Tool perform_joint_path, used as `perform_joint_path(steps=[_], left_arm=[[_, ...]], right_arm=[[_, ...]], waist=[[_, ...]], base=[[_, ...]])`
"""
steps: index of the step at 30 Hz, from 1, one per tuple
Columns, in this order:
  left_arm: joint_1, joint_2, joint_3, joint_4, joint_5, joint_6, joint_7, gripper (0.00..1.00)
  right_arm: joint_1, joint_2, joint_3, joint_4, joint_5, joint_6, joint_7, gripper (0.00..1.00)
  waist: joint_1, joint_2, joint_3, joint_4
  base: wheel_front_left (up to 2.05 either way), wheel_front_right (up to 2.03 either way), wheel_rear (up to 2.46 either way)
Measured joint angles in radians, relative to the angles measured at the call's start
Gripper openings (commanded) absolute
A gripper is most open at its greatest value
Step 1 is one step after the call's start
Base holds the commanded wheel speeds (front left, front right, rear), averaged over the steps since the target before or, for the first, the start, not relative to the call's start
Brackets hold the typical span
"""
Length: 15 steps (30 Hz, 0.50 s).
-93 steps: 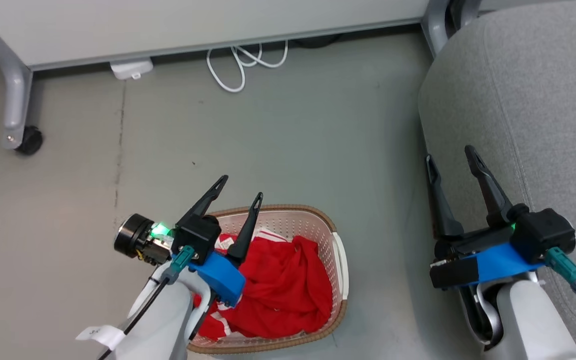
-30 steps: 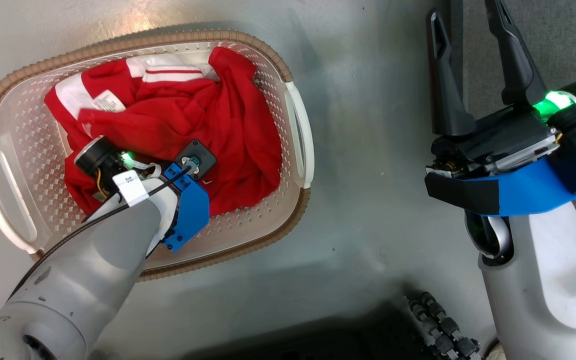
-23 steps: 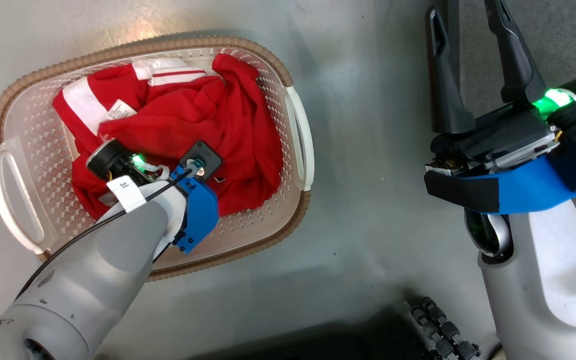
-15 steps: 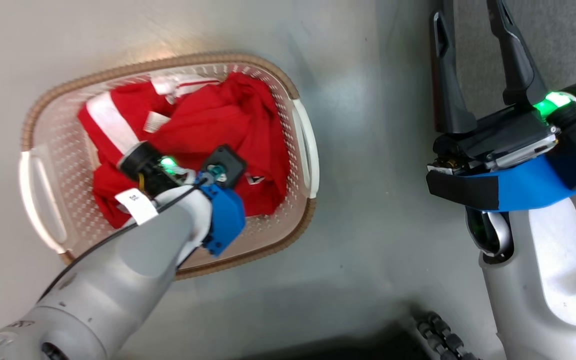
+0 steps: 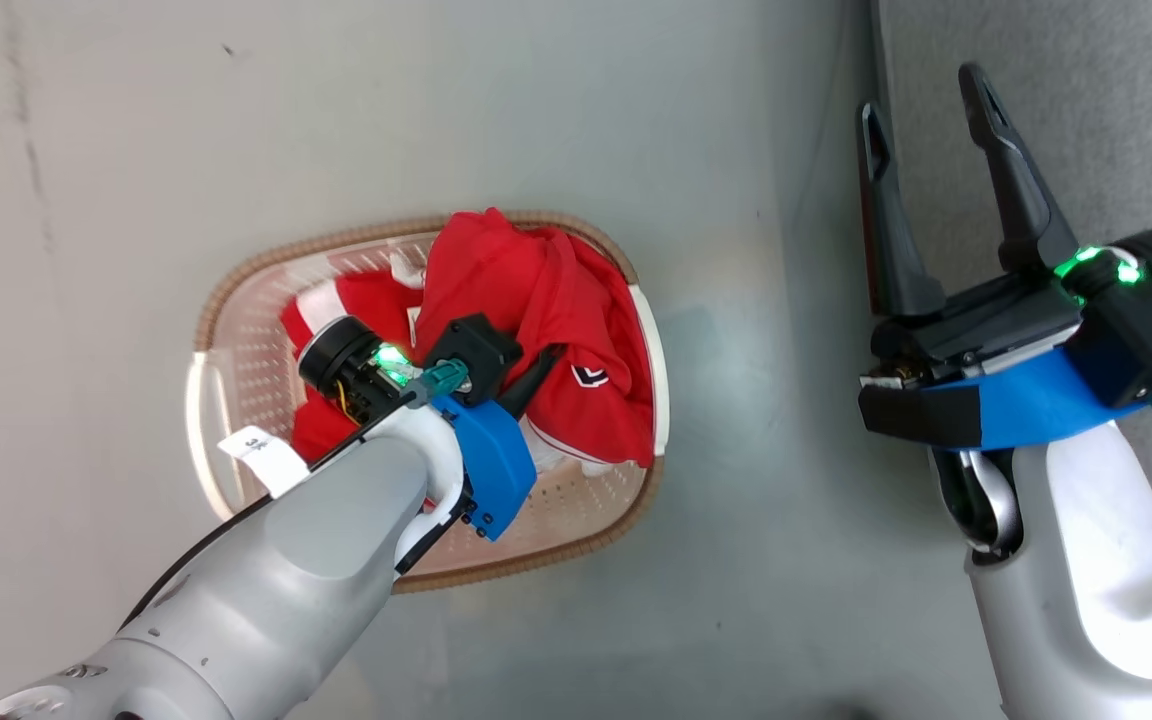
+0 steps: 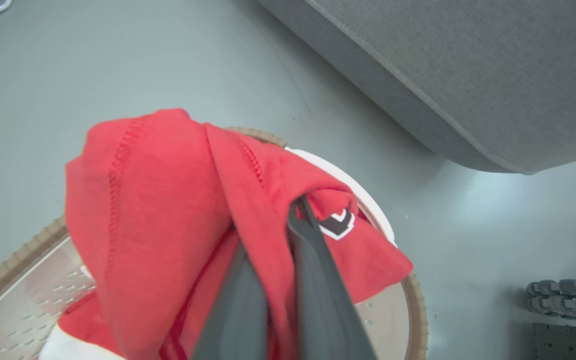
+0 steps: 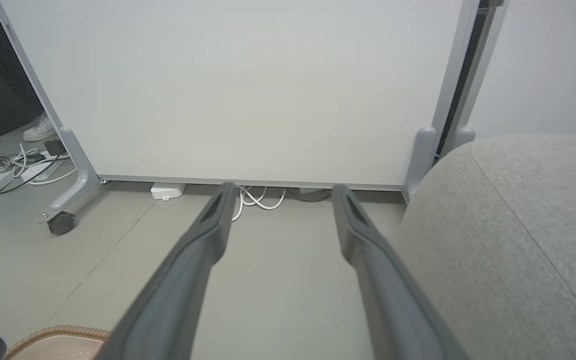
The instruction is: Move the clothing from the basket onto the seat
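Observation:
The cream basket (image 5: 226, 420) with a brown woven rim stands on the floor at the head view's centre left, and red clothing (image 5: 546, 300) is bunched up inside it. My left gripper (image 5: 534, 377) reaches into it from below. In the left wrist view my left gripper (image 6: 288, 220) is shut on a fold of the clothing (image 6: 168, 200), which hangs raised above the basket (image 6: 414, 305). My right gripper (image 5: 919, 92) stands open and bare over the edge of the grey seat (image 5: 1106, 130). The seat (image 6: 468, 75) lies to the right beyond the basket.
Grey floor surrounds the basket. Ahead of my right gripper (image 7: 284, 189) stand a white partition panel (image 7: 243, 90) on a castered leg (image 7: 61, 222), white cables (image 7: 258, 197) and the seat (image 7: 518, 225). A dark segmented cable chain (image 6: 563, 295) lies on the floor.
My left gripper has shut on the red clothing and drawn it upward and toward the basket's right side. The head camera has shifted. The right gripper stays open.

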Motion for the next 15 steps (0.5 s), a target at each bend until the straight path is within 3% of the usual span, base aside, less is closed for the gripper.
perform_joint_path(steps=[6,15], left_arm=[[0.016,0.023,0.019,-0.055,-0.063,0.000,-0.011,0.00],[0.088,0.069,0.190,-0.192,0.023,0.000,-0.012,0.00]], right_arm=[[0.059,-0.004,-0.011,0.021,0.000,0.000,0.000,1.00],[0.138,-0.004,-0.020,0.048,0.006,0.000,0.000,1.00]], waist=[[0.0000,0.0000,-0.115,0.026],[-0.0002,0.0000,-0.289,0.049]], base=[[0.00,0.00,0.00],[0.00,0.00,0.00]])
